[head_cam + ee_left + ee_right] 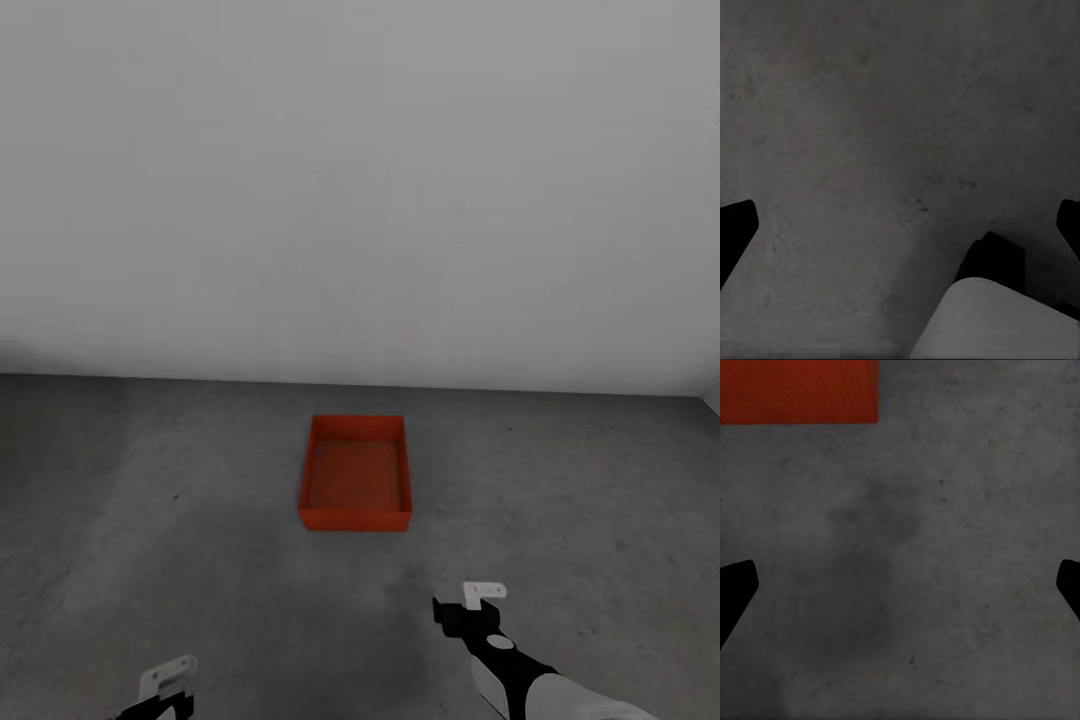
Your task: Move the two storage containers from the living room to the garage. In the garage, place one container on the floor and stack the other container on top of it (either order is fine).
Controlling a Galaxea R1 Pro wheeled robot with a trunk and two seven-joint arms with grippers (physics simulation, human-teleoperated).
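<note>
One red-orange storage container (356, 475) sits open-topped and empty on the dark grey concrete floor (150, 520) of the garage, a short way in front of the wall. A corner of the container (795, 390) also shows in the right wrist view. My right gripper (465, 603) hovers over bare floor nearer to me than the container and a little right of it; its fingers are spread wide, open, holding nothing (900, 585). My left gripper (160, 695) hangs low at the near left over bare floor, also open and empty (900, 225).
A plain white-grey wall (360, 200) closes off the room behind the container, with a corner at the far right (712, 395). A white rounded part of my own body (997, 322) shows in the left wrist view. Open floor lies on both sides of the container.
</note>
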